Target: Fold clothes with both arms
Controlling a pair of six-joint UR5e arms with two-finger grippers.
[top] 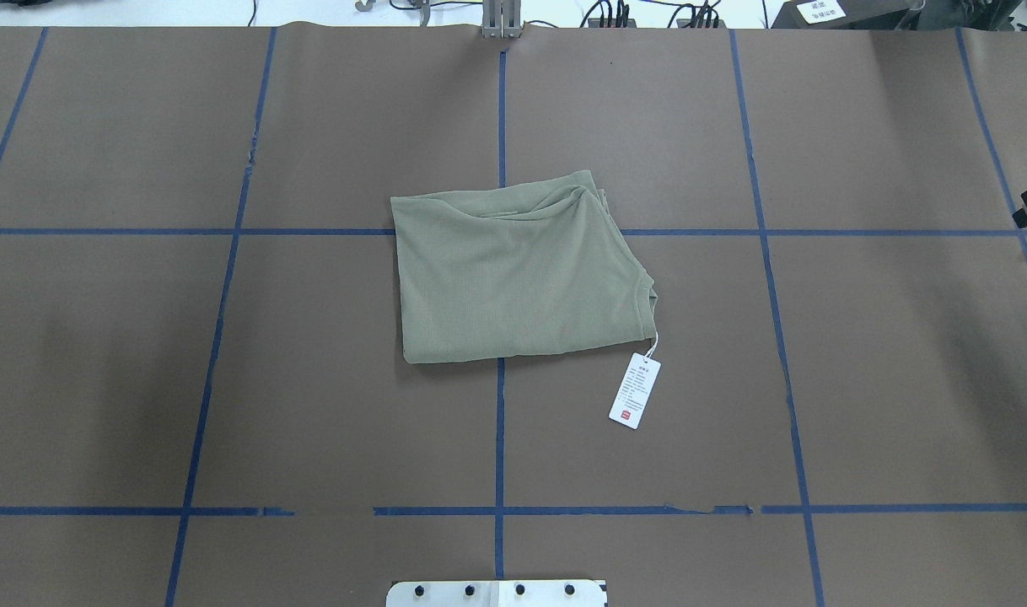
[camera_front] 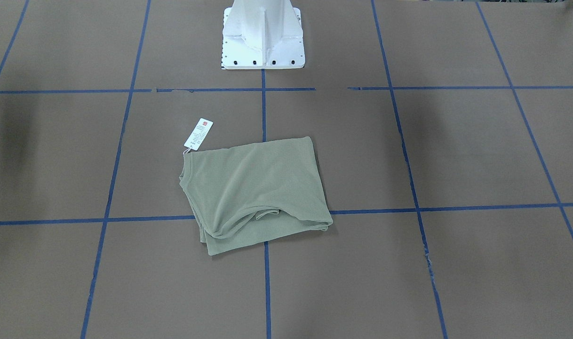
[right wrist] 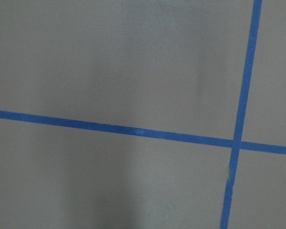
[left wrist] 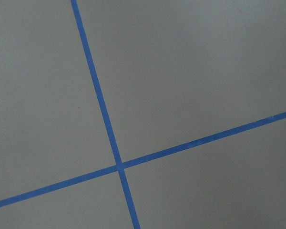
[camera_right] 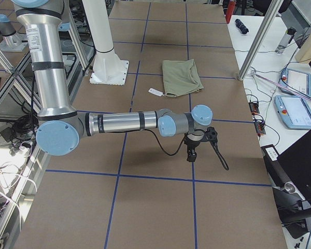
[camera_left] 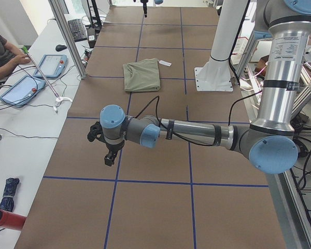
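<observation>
shirt (top: 513, 274) lies on the table (top: 859, 379) just out from the base (camera_front: 263, 37), folded into a compact packet. hang tag (top: 635, 391) trails off the neck corner toward the base. the edge far from the base is bunched, with layers showing.

left fingers (camera_left: 110, 158) and right fingers (camera_right: 191, 154) hang well out to either side of the base, nothing held. cannot tell their spread.

judgement: fold near done. for any tidy-up, pinch both corners of the bunched edge together, pull level, keep the tag clear.
</observation>
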